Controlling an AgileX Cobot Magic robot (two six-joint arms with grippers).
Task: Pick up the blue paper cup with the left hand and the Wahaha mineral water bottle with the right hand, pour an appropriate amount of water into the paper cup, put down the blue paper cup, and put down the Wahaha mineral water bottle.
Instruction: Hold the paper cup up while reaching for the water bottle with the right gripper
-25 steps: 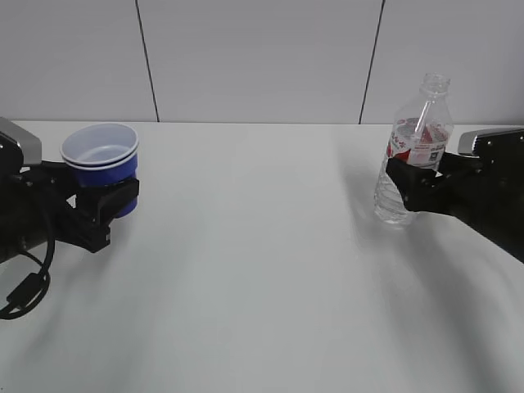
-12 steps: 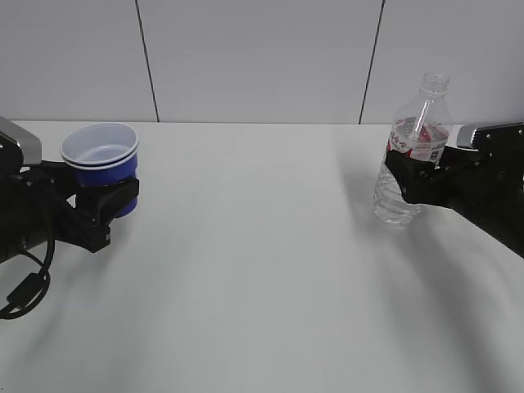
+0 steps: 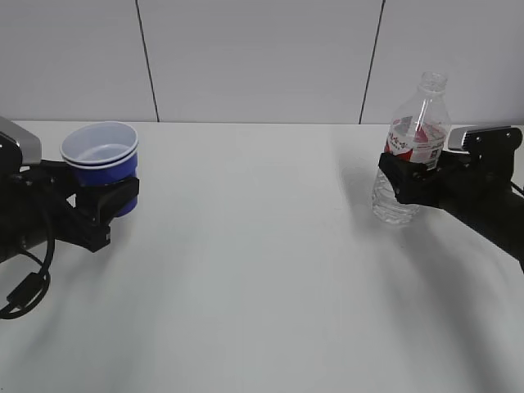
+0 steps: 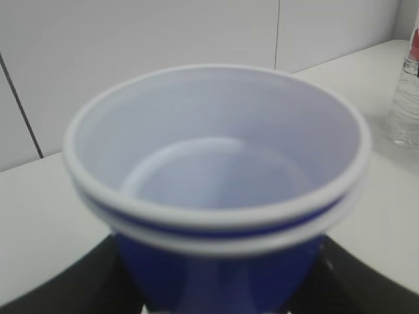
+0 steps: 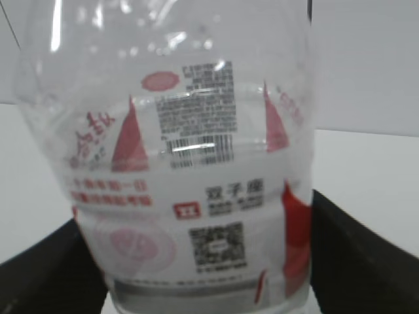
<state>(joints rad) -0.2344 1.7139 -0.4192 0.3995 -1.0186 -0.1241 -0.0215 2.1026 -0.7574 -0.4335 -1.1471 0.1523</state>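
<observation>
The blue paper cup (image 3: 102,155) is upright at the far left, its white inside empty, and it fills the left wrist view (image 4: 216,183). My left gripper (image 3: 110,199) is shut on the cup's blue wall and holds it above the table. The Wahaha mineral water bottle (image 3: 413,147) stands upright at the right, capless, with its red and white label facing the right wrist camera (image 5: 196,190). My right gripper (image 3: 401,182) is closing on the bottle at its label. The bottle also shows far right in the left wrist view (image 4: 409,91).
The white table (image 3: 254,262) stretches between the two arms. A grey panelled wall (image 3: 254,57) with dark seams stands behind it. A black cable (image 3: 29,286) hangs off the left arm at the table's left edge.
My right gripper has moved slightly left. The left gripper and the cup have not moved.
</observation>
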